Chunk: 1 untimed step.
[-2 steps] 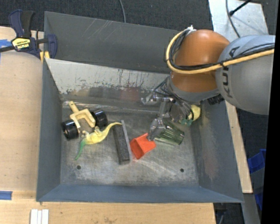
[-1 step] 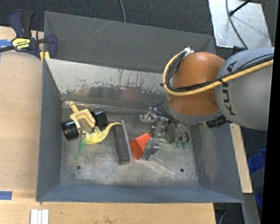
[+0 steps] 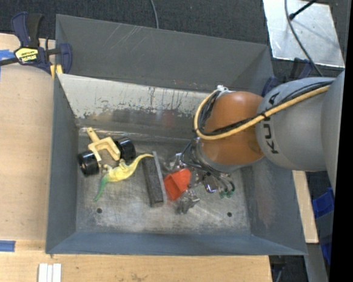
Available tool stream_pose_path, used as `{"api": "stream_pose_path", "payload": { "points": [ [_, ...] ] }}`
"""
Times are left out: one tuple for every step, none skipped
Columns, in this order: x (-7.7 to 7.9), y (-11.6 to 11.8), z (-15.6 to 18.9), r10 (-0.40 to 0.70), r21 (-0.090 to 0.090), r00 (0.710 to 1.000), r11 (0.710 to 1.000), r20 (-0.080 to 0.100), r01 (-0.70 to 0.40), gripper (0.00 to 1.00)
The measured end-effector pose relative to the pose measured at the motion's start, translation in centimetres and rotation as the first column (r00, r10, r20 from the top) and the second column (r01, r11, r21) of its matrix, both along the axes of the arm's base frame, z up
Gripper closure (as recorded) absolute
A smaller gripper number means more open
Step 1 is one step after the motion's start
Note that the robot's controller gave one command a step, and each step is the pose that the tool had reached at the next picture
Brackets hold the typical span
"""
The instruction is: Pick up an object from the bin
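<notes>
Camera view: grey metal bin [image 3: 64, 177] seen from above, sloped walls, scuffed flat floor. The arm [image 3: 299, 126] comes in from the right with its orange cover [image 3: 232, 132] over the right-centre of the floor. The hand [image 3: 187, 199] sits low beneath the cover, down near the bin floor. It is mostly hidden under the wrist, so I cannot tell if it is spread or pressed together.

Nearest thing is a red-orange block [image 3: 176, 183], small and chunky, lying mid-floor right against the hand's left side. Whether the block is actually gripped or only beside the hand cannot be told.

Just left of the block is a dark grey bar [image 3: 155, 179], long and flat, running roughly front to back. Further left there is a loose cluster:
- a yellow-green toy [image 3: 122, 171] with a curved stem
- a tan clip-like piece [image 3: 103, 147] above it
- a black cylinder [image 3: 89, 163] at the far left of the floor
- a second black cylinder [image 3: 126, 148] just right of the tan piece

A small green bit [image 3: 226, 193] lies on the floor right of the hand, under the cover's edge.
</notes>
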State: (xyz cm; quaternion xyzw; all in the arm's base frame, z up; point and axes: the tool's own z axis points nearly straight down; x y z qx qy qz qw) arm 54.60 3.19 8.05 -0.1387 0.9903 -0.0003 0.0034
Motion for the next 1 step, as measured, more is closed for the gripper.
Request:
{"api": "stream_pose_path", "payload": {
  "points": [
    [-0.05,0.74,-0.89,-0.158,0.004,0.987,0.987,0.008,0.158,1.00]
  ]
}}
